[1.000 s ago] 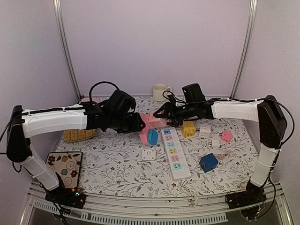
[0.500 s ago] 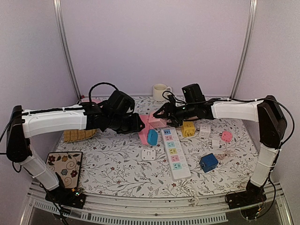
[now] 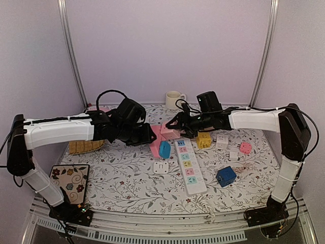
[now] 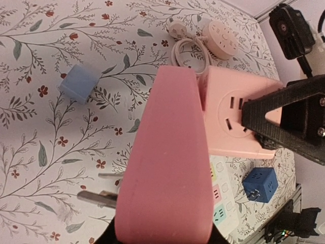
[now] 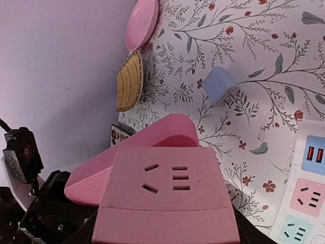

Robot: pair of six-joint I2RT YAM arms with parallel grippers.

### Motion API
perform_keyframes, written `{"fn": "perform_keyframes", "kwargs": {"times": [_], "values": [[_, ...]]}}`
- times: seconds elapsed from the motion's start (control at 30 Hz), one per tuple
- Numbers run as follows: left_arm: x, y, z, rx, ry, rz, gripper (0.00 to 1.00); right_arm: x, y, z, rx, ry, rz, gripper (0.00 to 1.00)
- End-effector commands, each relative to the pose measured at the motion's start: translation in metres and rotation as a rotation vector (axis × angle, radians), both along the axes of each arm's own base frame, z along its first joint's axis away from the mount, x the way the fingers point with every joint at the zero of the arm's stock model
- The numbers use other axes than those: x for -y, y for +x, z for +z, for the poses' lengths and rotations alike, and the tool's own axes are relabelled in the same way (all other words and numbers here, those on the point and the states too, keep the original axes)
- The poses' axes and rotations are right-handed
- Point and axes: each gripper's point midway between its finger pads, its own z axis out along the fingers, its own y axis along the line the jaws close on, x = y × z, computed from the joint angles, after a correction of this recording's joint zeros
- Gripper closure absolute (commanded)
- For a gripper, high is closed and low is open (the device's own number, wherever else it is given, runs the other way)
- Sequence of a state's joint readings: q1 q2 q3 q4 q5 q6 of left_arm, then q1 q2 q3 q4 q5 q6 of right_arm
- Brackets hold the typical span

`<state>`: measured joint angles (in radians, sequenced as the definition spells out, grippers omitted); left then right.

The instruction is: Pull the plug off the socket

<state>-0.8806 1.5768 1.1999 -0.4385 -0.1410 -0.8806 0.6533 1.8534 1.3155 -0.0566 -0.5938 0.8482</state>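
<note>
floral tabletop (image 3: pixel 127 178): left tool (image 3: pixel 150 135) apparently clamps pink plug (image 4: pixel 167 162), right tool (image 3: pixel 170 125) clamps pink socket (image 5: pixel 167 193), white power strip (image 3: pixel 188 168) close by.

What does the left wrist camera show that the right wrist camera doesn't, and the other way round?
Only the left wrist: a dark blue cube adapter, a round peach socket with a coiled white cord, and the right hand's fingers on the pink socket block. Only the right wrist: a pink plate and a wicker basket. Both: the pink plug, the pink socket block, a light blue adapter and the white power strip.
</note>
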Motion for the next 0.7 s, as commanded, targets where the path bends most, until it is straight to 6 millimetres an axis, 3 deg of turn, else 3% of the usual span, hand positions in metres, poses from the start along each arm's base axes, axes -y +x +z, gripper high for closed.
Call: {"fn": "perform_keyframes", "kwargs": {"times": [0.0,0.27,0.47,0.67], "values": [[-0.115,0.013,-0.052,-0.09,0.369,0.32,1.0,-0.001,-0.011,0.062,0.134,0.112,0.083,0.92],[-0.117,0.016,-0.049,-0.09,0.372,0.33,1.0,0.001,-0.01,0.062,0.15,0.097,0.077,0.92],[-0.106,0.024,-0.025,-0.022,0.29,0.308,1.0,-0.001,-0.003,0.034,0.115,0.046,0.07,0.91],[-0.1,0.028,0.001,0.033,0.214,0.298,1.0,-0.021,0.008,0.01,0.105,-0.003,0.108,0.91]]}}
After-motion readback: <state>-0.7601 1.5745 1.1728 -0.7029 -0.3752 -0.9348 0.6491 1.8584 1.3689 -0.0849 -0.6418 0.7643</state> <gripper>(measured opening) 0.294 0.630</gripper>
